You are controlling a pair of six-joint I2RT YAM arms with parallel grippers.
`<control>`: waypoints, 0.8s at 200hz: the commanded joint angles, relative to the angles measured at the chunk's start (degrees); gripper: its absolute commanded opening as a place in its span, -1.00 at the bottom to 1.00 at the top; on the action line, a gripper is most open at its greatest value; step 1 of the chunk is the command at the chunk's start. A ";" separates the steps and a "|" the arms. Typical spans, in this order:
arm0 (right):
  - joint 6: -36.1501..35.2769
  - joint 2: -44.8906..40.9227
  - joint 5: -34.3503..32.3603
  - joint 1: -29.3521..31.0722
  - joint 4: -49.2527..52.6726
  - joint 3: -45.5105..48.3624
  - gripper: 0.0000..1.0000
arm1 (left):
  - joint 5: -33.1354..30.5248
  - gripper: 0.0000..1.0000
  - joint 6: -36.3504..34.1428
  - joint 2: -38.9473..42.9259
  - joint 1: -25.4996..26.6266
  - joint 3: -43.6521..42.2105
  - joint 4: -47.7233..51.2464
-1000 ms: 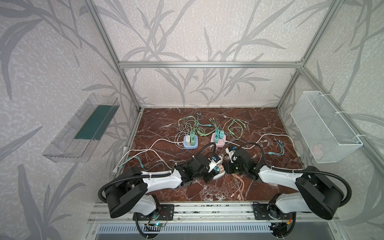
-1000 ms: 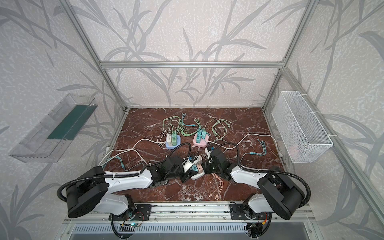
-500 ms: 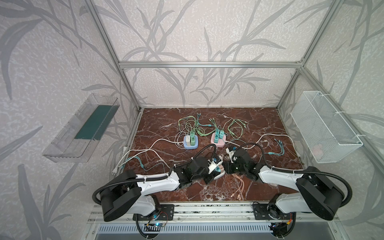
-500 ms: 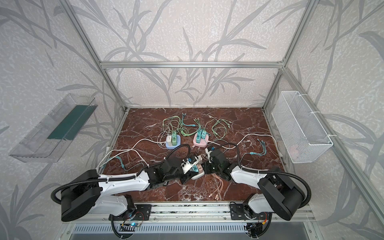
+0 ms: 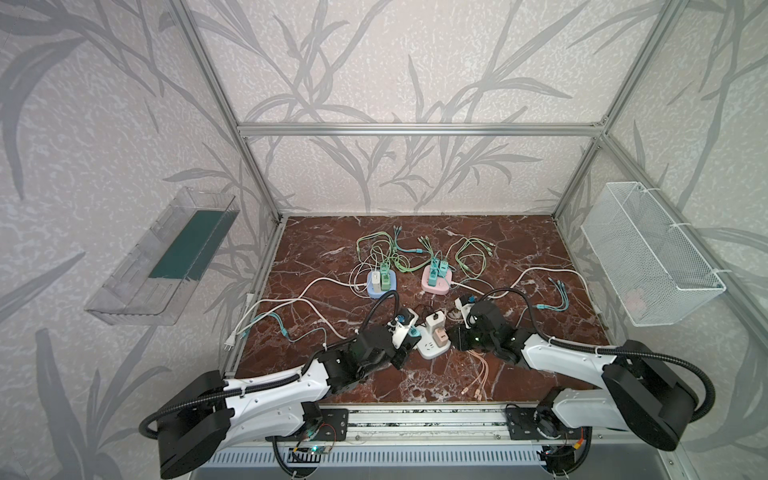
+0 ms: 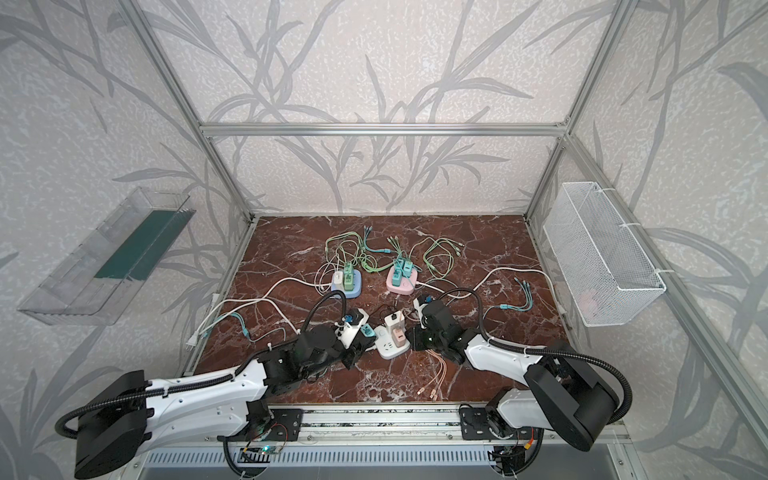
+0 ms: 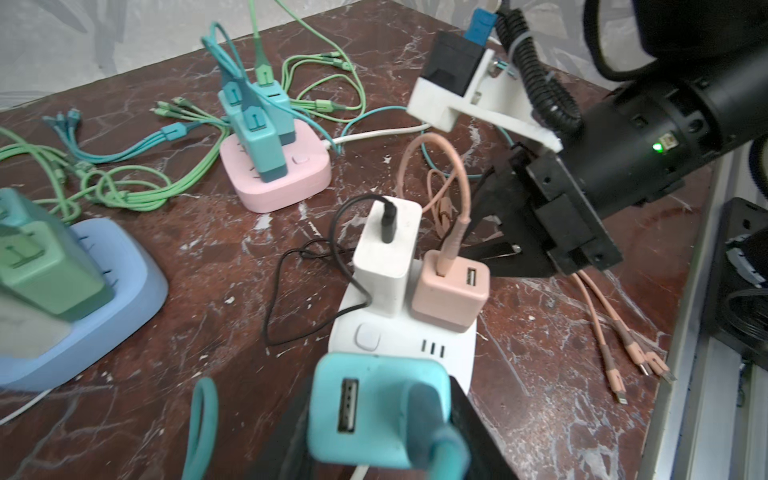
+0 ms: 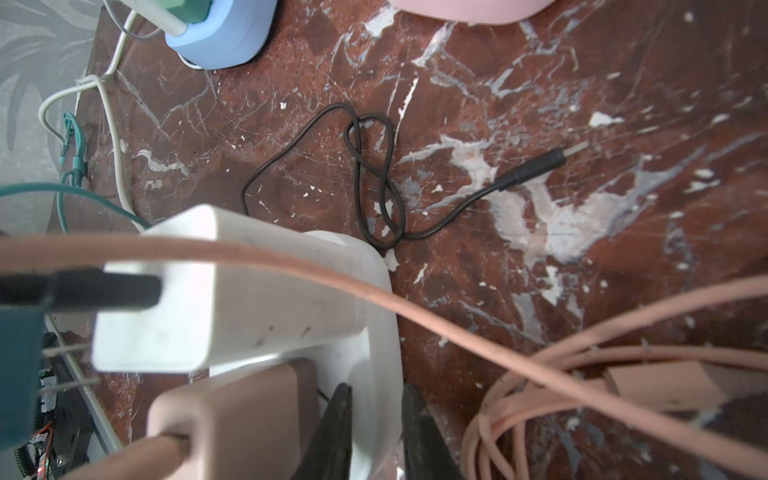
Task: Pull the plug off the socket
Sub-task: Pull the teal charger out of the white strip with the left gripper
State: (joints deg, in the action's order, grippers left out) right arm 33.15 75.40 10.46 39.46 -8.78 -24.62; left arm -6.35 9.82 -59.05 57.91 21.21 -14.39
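The white socket (image 5: 432, 348) (image 6: 388, 348) sits near the table's front middle, with a white charger (image 7: 386, 249) and a pink charger (image 7: 451, 291) plugged into its top. My left gripper (image 5: 409, 336) (image 7: 380, 415) is shut on a teal plug (image 7: 374, 407) (image 6: 366, 331), held just left of the socket. Its metal prongs (image 8: 66, 351) show bare in the right wrist view, clear of the socket. My right gripper (image 5: 451, 336) (image 8: 376, 399) is shut on the socket's right rim (image 8: 374, 332), one finger (image 8: 338, 415) on each side of it.
A blue socket (image 5: 381, 286) and a pink socket (image 5: 436, 282) with teal and green plugs and looped cables lie behind. A black cable (image 8: 374, 178) and pink cable ends (image 5: 478, 374) lie close by. A wire basket (image 5: 648, 253) and a clear tray (image 5: 162, 257) hang on the walls.
My left gripper has drawn back to the left, away from the white socket, with the teal plug in it. The right gripper has stayed on the socket's rim.
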 commanded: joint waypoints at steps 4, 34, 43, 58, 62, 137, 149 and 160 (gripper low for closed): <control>-0.45 0.00 -1.89 0.37 6.93 2.30 -0.52 | -6.50 -0.74 3.95 1.13 -0.33 1.25 7.80; -0.78 -1.92 -2.15 0.37 7.02 2.39 -0.50 | -8.42 -0.74 7.55 0.35 -1.10 2.41 12.80; -0.96 -2.71 -2.26 0.38 7.11 2.39 -0.48 | -8.50 -0.74 8.45 -0.47 -1.46 2.93 14.14; -1.28 -4.17 -2.43 0.36 7.44 2.39 -0.46 | -8.93 -0.74 9.70 -1.84 -1.92 3.87 15.85; -1.39 -4.63 -2.49 0.35 7.58 2.39 -0.46 | -9.23 -0.74 10.07 -2.19 -1.97 4.07 16.32; -2.73 -12.86 -4.57 0.35 10.62 3.20 -0.42 | -6.69 -0.74 11.84 -8.74 -4.89 10.00 25.12; -2.89 -13.97 -4.44 0.36 10.62 3.57 -0.42 | -6.25 -0.74 12.06 -9.76 -5.25 10.75 26.35; -3.06 -14.91 -4.47 0.35 10.47 3.87 -0.41 | -5.33 -0.74 12.30 -10.49 -5.66 11.53 27.46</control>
State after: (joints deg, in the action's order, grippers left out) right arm 31.33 62.70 7.03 39.51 0.27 -21.80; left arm -12.86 20.18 -68.18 53.12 30.28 8.05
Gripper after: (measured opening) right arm 0.290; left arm 0.400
